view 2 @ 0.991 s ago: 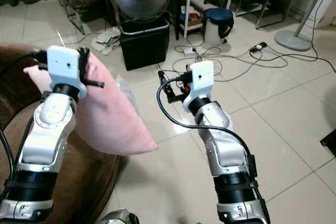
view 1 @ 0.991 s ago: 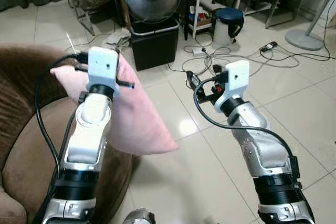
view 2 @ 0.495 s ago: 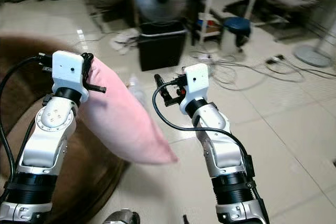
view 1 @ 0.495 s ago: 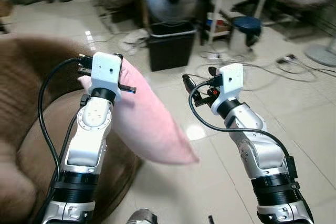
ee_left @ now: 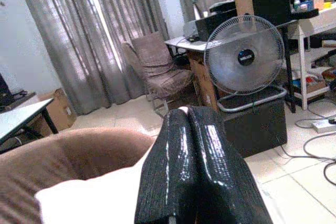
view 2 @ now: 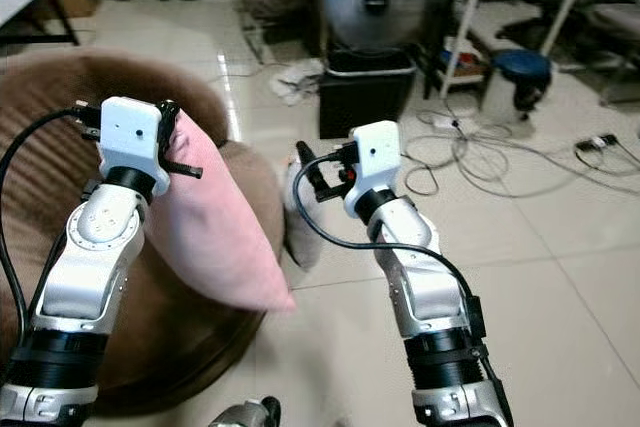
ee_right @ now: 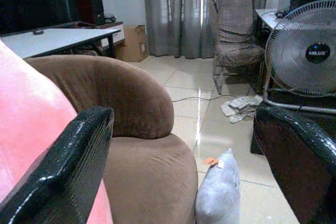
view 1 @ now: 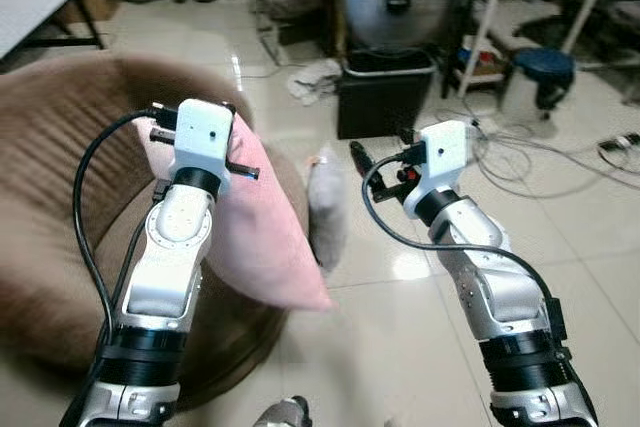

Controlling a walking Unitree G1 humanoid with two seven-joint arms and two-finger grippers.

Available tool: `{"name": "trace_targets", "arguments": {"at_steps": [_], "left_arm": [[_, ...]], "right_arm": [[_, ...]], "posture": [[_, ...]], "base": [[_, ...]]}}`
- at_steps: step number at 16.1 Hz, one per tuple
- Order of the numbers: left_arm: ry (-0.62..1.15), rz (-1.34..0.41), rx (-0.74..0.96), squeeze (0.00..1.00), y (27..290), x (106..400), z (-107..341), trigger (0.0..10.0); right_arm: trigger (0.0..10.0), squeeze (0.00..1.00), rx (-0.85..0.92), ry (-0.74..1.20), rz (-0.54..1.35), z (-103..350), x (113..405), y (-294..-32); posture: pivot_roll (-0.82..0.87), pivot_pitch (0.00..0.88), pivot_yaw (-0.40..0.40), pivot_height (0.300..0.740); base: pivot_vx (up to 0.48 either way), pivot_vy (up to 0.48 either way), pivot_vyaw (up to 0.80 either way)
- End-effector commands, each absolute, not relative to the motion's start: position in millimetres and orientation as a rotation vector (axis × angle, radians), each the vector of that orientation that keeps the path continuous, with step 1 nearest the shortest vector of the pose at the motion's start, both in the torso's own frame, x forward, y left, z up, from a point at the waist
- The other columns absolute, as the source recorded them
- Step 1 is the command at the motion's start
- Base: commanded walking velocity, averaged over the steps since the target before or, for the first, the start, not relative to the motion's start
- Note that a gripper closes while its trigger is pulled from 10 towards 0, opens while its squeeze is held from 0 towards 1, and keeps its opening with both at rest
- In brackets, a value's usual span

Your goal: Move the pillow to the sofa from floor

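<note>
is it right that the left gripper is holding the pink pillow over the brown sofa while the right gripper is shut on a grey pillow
Not quite. The right gripper is open and holds nothing; the right wrist view shows the grey pillow standing on the floor beside the brown sofa. The left gripper does hold the pink pillow.

Tiled floor, fan, grey curtains

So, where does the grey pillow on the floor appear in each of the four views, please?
Left eye view: grey pillow stands on the tiles between the pink pillow and the right gripper.
Right eye view: beside the brown sofa, left of the right arm.
Left wrist view: not in it.
Right wrist view: low, against the sofa.
Shared landmark: the fan.
</note>
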State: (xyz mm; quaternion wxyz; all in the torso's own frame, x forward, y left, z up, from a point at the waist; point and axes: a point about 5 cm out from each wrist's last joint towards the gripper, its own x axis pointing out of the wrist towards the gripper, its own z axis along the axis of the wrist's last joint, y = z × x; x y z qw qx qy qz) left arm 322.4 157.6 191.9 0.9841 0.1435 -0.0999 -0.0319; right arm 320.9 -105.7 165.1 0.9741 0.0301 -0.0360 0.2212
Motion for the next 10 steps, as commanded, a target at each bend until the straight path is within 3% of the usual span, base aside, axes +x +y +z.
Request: {"name": "trace_targets", "arguments": {"at_steps": [1,10], "left_arm": [[-0.251,-0.072,0.300,0.00,155.8,324.0,203.9,10.0],[-0.284,-0.116,0.297,0.00,150.1,326.3,209.3,10.0]], "right_arm": [[10.0,0.00,0.076,-0.081,0.440,165.7,321.1,-105.5],[10.0,0.00,0.085,-0.074,0.409,162.5,319.6,-112.4]], "posture": [[0.05,0.000,0.041,0.740],[0.03,0.000,0.065,0.740]], "base": [[0.000,0.000,0.80],[0.027,0.000,0.80]]}}
